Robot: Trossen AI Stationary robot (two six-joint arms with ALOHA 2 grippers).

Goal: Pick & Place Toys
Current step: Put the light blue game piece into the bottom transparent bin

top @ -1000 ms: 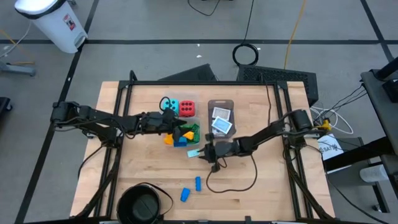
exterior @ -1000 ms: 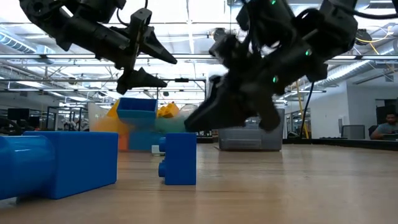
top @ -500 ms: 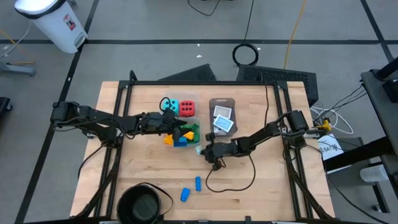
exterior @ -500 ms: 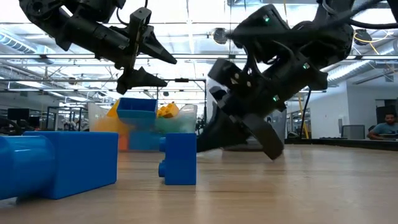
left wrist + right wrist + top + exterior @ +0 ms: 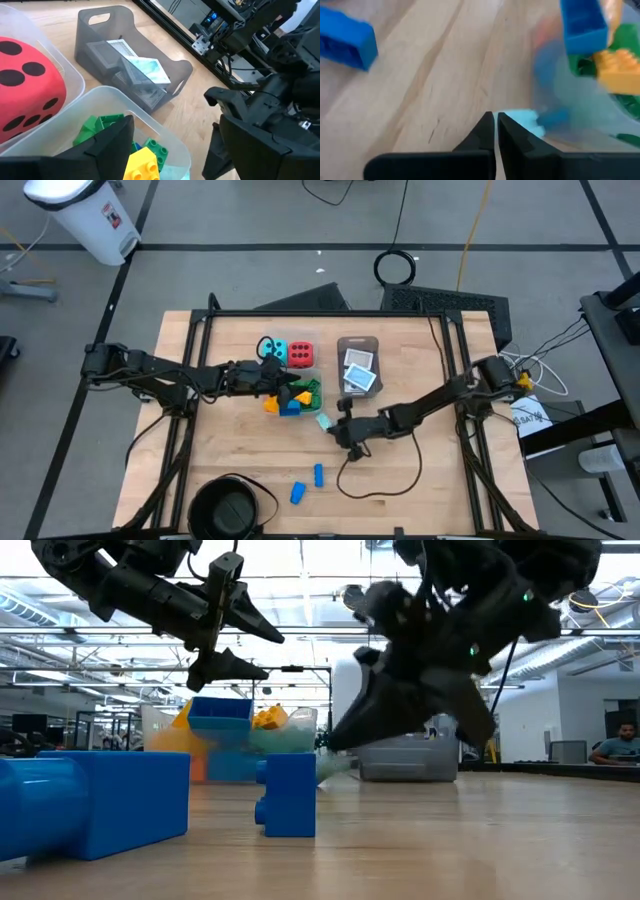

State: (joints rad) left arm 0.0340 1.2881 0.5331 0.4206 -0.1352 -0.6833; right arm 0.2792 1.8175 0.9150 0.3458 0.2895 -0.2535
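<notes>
Wooden planks make up the table [image 5: 250,455], framed by black rails on a grey floor. Take the clear tub of bricks [image 5: 297,396] near the table's middle as the landmark. It holds green, yellow, orange and blue bricks piled together. Just behind it, on the far side, the teal die [image 5: 275,350] and the red die [image 5: 300,354] stand side by side. To its right sits the grey tray [image 5: 357,368], with white green-printed cards [image 5: 357,373] stacked inside.

Above the tub hovers the left gripper [image 5: 287,392], its fingers spread apart and holding nothing. The left wrist view looks between those fingers down onto the bricks, the red die and the tray.

Just off the tub's near right corner is the right gripper [image 5: 336,429], low over the table with its fingers pressed together. A pale teal piece [image 5: 324,421] lies on the wood right at its fingertips, against the tub's wall; whether the tips pinch it cannot be told.

Well nearer the front edge, two blue bricks [image 5: 307,484] lie loose on the wood, close together. A round black bowl [image 5: 227,510] sits at the front edge, left of them.
</notes>
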